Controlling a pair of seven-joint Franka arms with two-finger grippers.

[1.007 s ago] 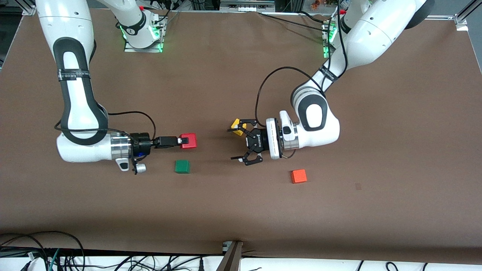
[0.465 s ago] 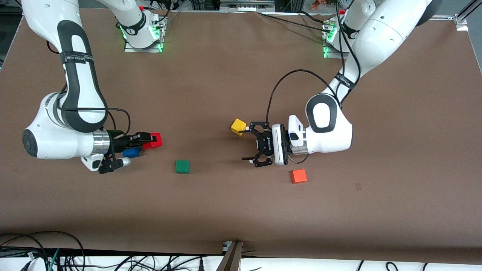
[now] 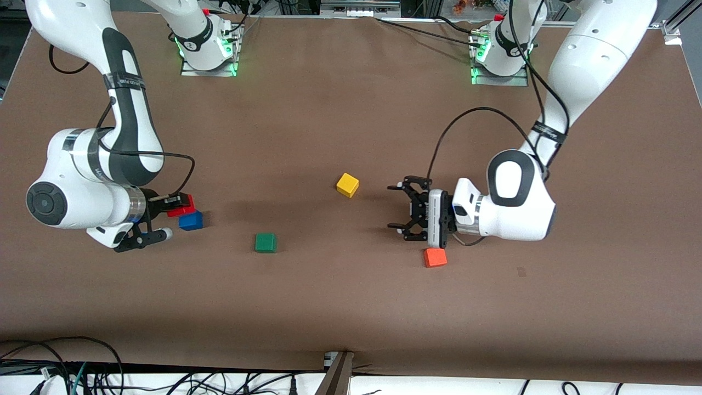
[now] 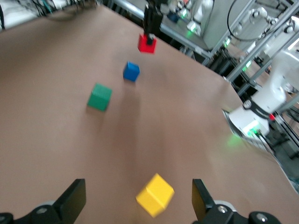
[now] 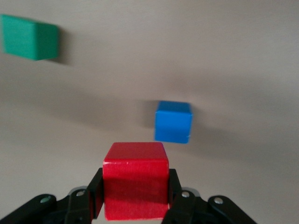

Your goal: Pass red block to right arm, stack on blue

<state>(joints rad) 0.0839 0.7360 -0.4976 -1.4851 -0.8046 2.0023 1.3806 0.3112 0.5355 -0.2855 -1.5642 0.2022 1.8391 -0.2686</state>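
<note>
Front view: my right gripper [image 3: 174, 207] is partly hidden by its own wrist housing, and the red block [image 3: 183, 204] shows only as a sliver past the fingers. The right wrist view settles it: jaws clamped on the red block [image 5: 135, 186] from both sides, block square between the pads, lower edge just inside the frame. I hold it in the air at the right arm's end of the table, just beside the blue cube [image 3: 191, 220] and not yet over it. The blue cube [image 5: 173, 121] rests on the table apart from the red one, top face bare.

My left gripper [image 3: 402, 207] hangs over the table's middle, between the yellow cube [image 3: 347, 185] and the orange cube [image 3: 435, 257], jaws spread wide with nothing between them. The left arm is moving. The orange cube lies just beside the left wrist and nearer the front camera; the left wrist view does not show it at all.

The green cube [image 3: 266, 242] sits nearer the front camera than the blue cube, toward the table's middle. The left wrist view shows the yellow cube [image 4: 155, 195] close ahead between my open fingertips, with the green cube [image 4: 99, 97], blue cube [image 4: 131, 71] and the held red block [image 4: 146, 43] farther off.
</note>
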